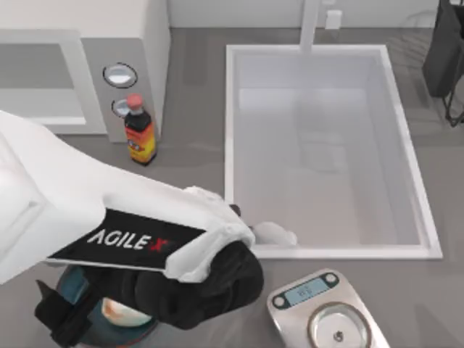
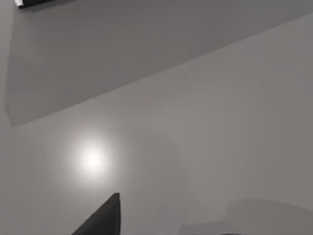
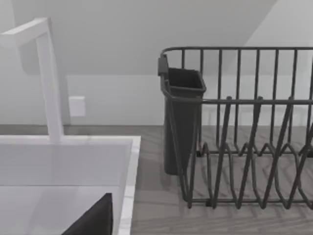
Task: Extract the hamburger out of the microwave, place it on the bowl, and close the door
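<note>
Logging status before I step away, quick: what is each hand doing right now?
Left hand: over the bowl at the table's near left; grip cannot be told.
Right hand: near the sink; cannot be told.

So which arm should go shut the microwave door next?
Left, probably. The left arm already hangs over the bowl at the table's left, below the microwave. The right arm sits by the sink's right edge.
</note>
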